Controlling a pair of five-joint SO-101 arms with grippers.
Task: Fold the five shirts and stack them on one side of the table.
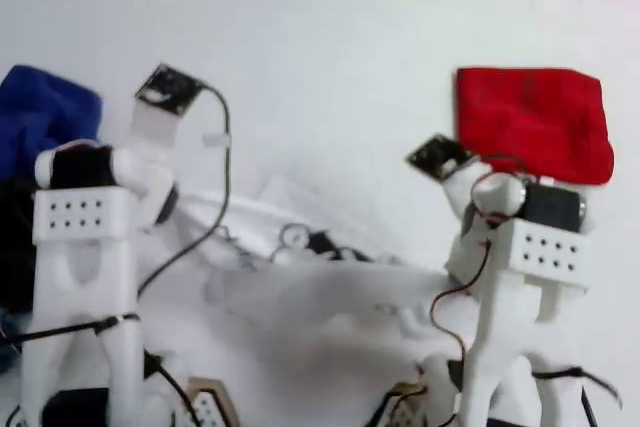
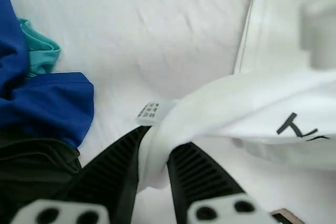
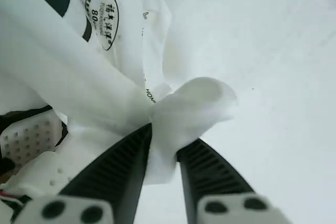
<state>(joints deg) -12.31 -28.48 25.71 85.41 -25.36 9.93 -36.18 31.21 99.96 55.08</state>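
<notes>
A white shirt (image 1: 320, 282) with dark print hangs stretched between the two arms near the table's front. My left gripper (image 2: 155, 153) is shut on one bunched corner of the white shirt (image 2: 236, 108), close to its sewn label. My right gripper (image 3: 164, 148) is shut on another bunched corner of the white shirt (image 3: 79, 77). A folded red shirt (image 1: 535, 122) lies at the back right of the table. A crumpled blue shirt (image 1: 40, 112) lies at the left edge, seen too in the left wrist view as the blue shirt (image 2: 47, 103) with a teal garment (image 2: 39, 56) and a dark garment (image 2: 31, 166).
The white table (image 1: 330, 37) stretches bare across the back and middle. Cables (image 1: 215, 177) run from the left arm across the front. Both arm bases stand at the front edge.
</notes>
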